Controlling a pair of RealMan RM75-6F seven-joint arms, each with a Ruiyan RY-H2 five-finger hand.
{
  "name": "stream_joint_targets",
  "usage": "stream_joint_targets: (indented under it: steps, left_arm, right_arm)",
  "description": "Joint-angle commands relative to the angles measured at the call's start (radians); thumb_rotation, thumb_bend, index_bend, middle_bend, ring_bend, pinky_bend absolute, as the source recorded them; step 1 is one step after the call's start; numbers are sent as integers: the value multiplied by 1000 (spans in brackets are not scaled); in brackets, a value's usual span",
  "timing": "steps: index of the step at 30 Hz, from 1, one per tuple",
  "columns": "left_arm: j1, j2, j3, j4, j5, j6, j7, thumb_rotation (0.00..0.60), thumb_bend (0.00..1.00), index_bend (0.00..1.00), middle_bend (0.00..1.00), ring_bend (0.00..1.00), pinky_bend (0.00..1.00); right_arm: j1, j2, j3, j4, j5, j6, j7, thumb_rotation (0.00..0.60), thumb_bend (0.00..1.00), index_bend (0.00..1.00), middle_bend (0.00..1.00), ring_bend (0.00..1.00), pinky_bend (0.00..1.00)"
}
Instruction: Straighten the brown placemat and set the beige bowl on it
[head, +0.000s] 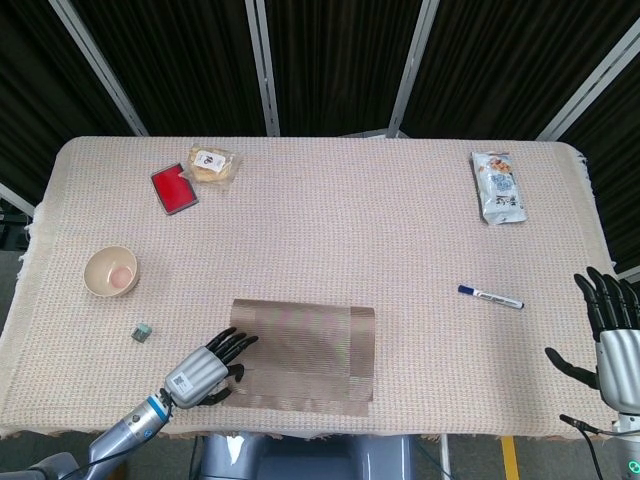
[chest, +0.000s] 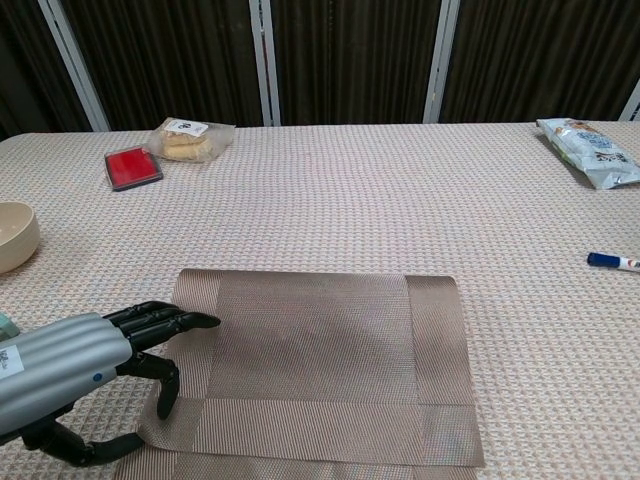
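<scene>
Head view: we see the brown placemat (head: 305, 355) lying near the front edge of the bench (head: 330, 230), its left border under the fingers of our left hand (head: 205, 368), probably so the folded mat can be opened out. The beige bowl (head: 110, 271) sits well apart, up and to the left, untouched. Our right hand (head: 610, 330) hovers off the bench's right edge, fingers spread, holding nothing.

Chest view: the left hand (chest: 95, 355) rests fingertips on top and thumb at the mat's (chest: 330, 365) edge; whether it truly pinches we cannot tell.

Left hand (head: 205, 367) – silver shell, black fingers, label.
</scene>
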Motion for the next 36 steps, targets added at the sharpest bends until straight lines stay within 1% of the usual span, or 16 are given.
stream_joint_targets:
  steps: [1,5,14,16,20,22,23,24,25,26,28,29,30,33,35,36]
  left_arm:
    - [0,0,-1,-1,-5,-4,-3,600,369,487,0,0,0]
    - [0,-1,-2,-2,-12,-6,-4,600,423,493,0,0,0]
    - [-1,-3,-22,-30,-31,5,-27,600,433,639,0,0,0]
    - [-7,0,-37,-46,-34,12,-26,600,433,660,0,0,0]
    - [-38,7,-105,-104,-75,-2,-24,600,432,683,0,0,0]
    - [-74,16,-178,-155,-131,-36,-28,600,433,687,0,0,0]
    - [-98,21,-229,-187,-177,-63,-23,600,433,687,0,0,0]
    - [-112,25,-263,-211,-222,-91,-17,600,433,687,0,0,0]
    - [-125,27,-301,-239,-275,-116,-14,600,431,687,0,0,0]
    - [-142,26,-359,-270,-354,-147,-15,600,429,688,0,0,0]
    - [-189,24,-457,-295,-486,-200,38,600,428,688,0,0,0]
    - [-228,15,-517,-279,-559,-225,84,600,430,689,0,0,0]
    - [-255,7,-552,-265,-615,-245,114,600,433,691,0,0,0]
    - [-342,-19,-632,-185,-775,-300,200,600,442,692,0,0,0]
    - [-400,-45,-673,-95,-868,-332,230,600,449,692,0,0,0]
    - [-414,-52,-680,-68,-887,-341,234,600,450,692,0,0,0]
  right_arm:
    - [0,0,0,0,0,0,0,600,0,0,0,0,0]
    - [0,1,0,0,0,0,0,600,0,0,0,0,0]
    - [0,2,1,2,2,1,4,600,0,0,0,0,0]
    - [0,1,2,2,2,0,4,600,0,0,0,0,0]
    - [3,-2,3,4,9,-5,-1,600,0,0,0,0,0]
    - [4,-4,5,5,14,-8,-7,600,0,0,0,0,0]
    - [5,-5,7,5,19,-9,-10,600,0,0,0,0,0]
    - [5,-6,8,6,22,-11,-13,600,0,0,0,0,0]
    - [6,-7,9,6,25,-12,-15,600,0,0,0,0,0]
    - [8,-9,12,8,30,-13,-18,600,0,0,0,0,0]
    - [11,-12,17,14,37,-17,-20,600,0,0,0,0,0]
    - [14,-14,20,17,45,-21,-18,600,0,0,0,0,0]
    - [16,-14,23,20,52,-25,-19,600,0,0,0,0,0]
    - [19,-17,34,24,78,-32,-24,600,0,0,0,0,0]
    - [22,-18,41,28,95,-36,-29,600,0,0,0,0,0]
    - [22,-19,43,29,99,-37,-31,600,0,0,0,0,0]
